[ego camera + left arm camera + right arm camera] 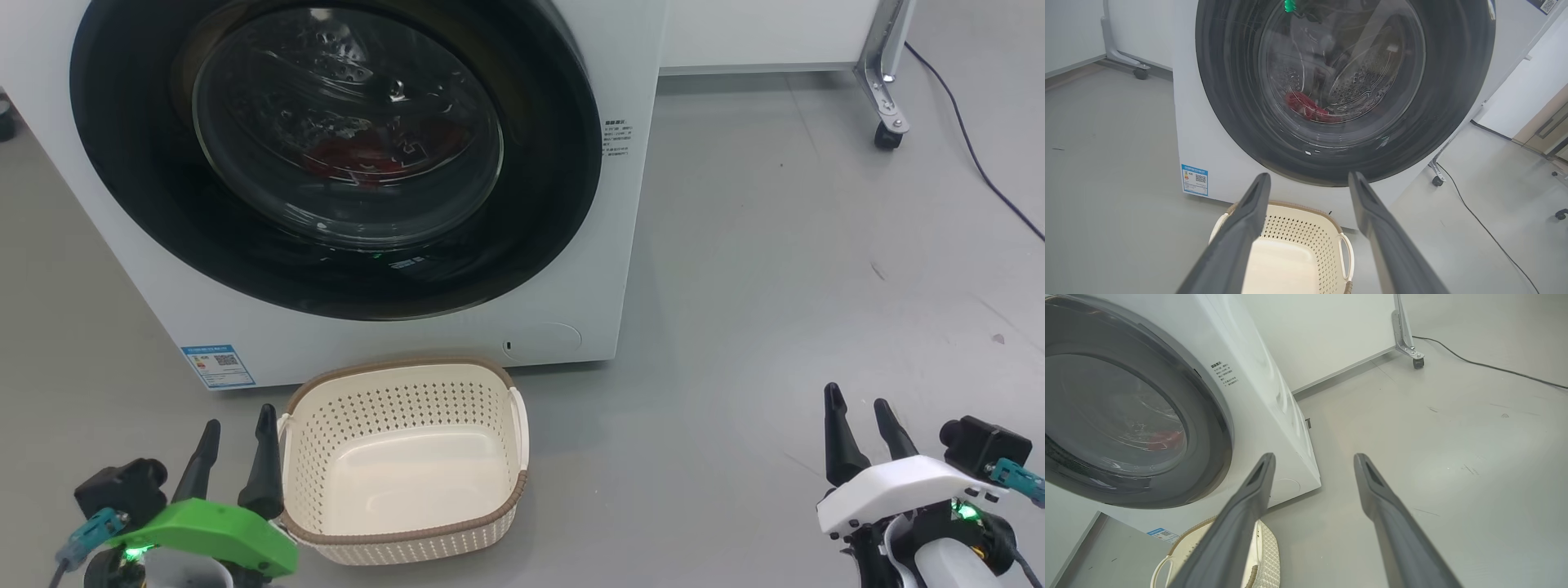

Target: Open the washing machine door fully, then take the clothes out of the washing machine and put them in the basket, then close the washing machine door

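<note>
Both grippers sit low with fingers spread apart and empty. The left gripper [239, 416] is just beside the basket [400, 365], and the right gripper [856, 396] is well off over the floor [775, 269]. The washing machine door [131, 163] is shut on the washing machine [629, 245], with the red clothes [359, 151] low behind its glass. The door should swing stiff and heavy, and its glossy rim is likely slippery. A pull recess may lie at its right edge, though that is hard to make out. The clothes look limp and light, so pinch a fold.

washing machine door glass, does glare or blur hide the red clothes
Head view: sharp, reflections streak the round black-rimmed glass door, red fabric clothes readable. Left wrist view: rim blurred, red clear. Right wrist view: hazy glass, faint red patch.
</note>
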`<state>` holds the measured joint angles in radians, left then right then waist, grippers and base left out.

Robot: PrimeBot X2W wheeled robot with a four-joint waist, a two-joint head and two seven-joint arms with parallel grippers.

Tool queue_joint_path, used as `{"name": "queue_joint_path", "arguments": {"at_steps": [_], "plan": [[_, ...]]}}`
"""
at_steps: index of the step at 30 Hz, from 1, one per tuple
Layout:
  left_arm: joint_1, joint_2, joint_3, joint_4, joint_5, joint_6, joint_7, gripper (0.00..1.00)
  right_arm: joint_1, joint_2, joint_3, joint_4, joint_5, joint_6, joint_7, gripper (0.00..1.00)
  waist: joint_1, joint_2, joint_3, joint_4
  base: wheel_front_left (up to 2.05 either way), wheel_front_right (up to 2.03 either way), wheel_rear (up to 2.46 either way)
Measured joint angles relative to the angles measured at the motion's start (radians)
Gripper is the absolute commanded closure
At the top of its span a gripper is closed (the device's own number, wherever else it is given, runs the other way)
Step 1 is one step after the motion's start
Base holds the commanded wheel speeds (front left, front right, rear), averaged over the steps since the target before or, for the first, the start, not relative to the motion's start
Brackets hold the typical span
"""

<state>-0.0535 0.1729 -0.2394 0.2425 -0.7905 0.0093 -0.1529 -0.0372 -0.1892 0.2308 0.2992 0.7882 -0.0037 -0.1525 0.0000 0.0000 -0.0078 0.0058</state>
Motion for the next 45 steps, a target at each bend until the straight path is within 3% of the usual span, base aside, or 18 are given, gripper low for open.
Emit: {"name": "queue_joint_path", "arguments": {"at_steps": [20, 32, 45], "plan": [[0.003, -0.017, -0.063, -0.009, 0.26, 0.044, -0.058, 0.0, 0.0, 0.008, 0.052, -0.019, -0.257, -0.052, -0.056, 0.0, 0.0, 0.0, -0.008, 0.005, 0.0, 0.0, 0.0], [0.013, -0.021, -0.09, -0.008, 0.418, 0.069, -0.096, 0.0, 0.0, 0.008, 0.082, -0.029, -0.424, -0.061, -0.092, 0.0, 0.0, 0.0, -0.009, 0.017, 0.0, 0.0, 0.0], [0.016, -0.035, -0.08, 0.006, 0.436, 0.075, -0.096, 0.0, 0.0, 0.024, 0.063, -0.03, -0.439, -0.061, -0.095, 0.0, 0.0001, 0.0, -0.004, 0.023, 0.0, 0.0, 0.0]]}}
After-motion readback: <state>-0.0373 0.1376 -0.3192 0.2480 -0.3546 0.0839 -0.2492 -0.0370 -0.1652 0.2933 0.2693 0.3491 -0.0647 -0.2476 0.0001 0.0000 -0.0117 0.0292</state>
